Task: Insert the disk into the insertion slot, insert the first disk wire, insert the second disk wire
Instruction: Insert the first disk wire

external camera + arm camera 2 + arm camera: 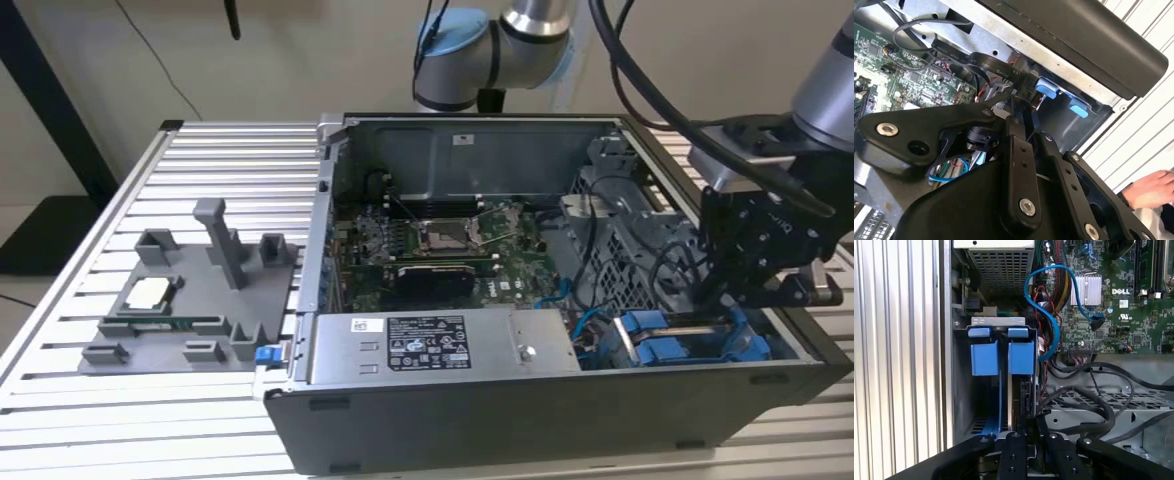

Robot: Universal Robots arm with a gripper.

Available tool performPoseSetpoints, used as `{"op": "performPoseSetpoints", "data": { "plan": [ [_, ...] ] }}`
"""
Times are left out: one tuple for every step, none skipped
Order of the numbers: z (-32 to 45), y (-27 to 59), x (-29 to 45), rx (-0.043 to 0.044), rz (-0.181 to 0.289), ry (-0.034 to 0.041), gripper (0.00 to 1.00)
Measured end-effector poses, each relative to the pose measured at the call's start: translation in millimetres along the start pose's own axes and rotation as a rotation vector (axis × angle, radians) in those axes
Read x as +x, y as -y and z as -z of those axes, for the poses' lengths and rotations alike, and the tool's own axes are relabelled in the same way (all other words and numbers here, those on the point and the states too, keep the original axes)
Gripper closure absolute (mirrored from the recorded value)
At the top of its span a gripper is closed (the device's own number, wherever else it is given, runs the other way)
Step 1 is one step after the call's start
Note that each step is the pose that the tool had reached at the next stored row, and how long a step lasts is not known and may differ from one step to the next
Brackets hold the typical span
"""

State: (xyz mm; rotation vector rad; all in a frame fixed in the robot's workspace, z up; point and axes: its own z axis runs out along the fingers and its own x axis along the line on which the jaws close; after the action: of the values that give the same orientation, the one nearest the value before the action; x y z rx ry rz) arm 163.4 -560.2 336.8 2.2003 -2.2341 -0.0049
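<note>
The disk (1019, 395) stands on edge deep in the insertion slot (961, 385), between its blue rails (985, 360), at the computer case's (534, 420) four o'clock corner in the exterior view, the end effector (1025, 427) clamped on a disk wire's plug at the disk's connector end, apparently to plug it in.

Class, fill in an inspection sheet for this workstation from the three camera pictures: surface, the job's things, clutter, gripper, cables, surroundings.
Surface: a slatted metal table carrying an open computer case.
Job's things: the insertion slot has blue rails; the disk seems to stand edge-on in it, seating unclear.
Clutter: a grey fixture tray beside the case, at the exterior view's left.
Gripper: the gripper is down at the slot, close to the disk.
Cables: a blue cable loops beside the slot; black cables lie over perforated metal.
Surroundings: a person's hand outside the case.
</note>
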Motion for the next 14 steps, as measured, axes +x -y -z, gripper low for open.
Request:
{"op": "performPoseSetpoints", "data": {
  "plan": [
    [-1.3, 0.0, 0.1, 0.0000, 0.000, 0.0002, 0.81],
    [-2.4, 0.0, 0.3, 0.0001, 0.000, -0.0008, 0.81],
    [-3.8, 0.1, 0.5, 0.0001, 0.000, -0.0015, 0.81],
    [-6.2, 0.0, 0.6, -0.0001, 0.000, 0.0004, 0.81],
    [-8.3, -0.1, 0.9, -0.0003, 0.000, 0.0001, 0.80],
    [-9.6, 0.0, 1.1, 0.0000, 0.000, 0.0006, 0.80],
    [-9.7, 0.0, 1.1, 0.0000, 0.000, 0.0005, 0.74],
    [-9.7, 0.0, 1.1, -0.0003, 0.000, 0.0008, 0.74],
    [-9.2, 0.1, 1.1, -0.0009, 0.000, 0.0009, 0.74],
    [-8.2, 0.0, 1.1, -0.0017, 0.000, 0.0018, 0.74],
    [-6.2, 0.0, 1.1, -0.0024, 0.000, 0.0021, 0.74],
    [-3.1, 0.0, 1.1, -0.0026, 0.000, 0.0011, 0.74],
    [-0.2, 0.0, 1.1, -0.0029, 0.000, 0.0007, 0.74],
    [2.6, 0.0, 1.2, -0.0032, 0.000, 0.0010, 0.74]
  ]
}}
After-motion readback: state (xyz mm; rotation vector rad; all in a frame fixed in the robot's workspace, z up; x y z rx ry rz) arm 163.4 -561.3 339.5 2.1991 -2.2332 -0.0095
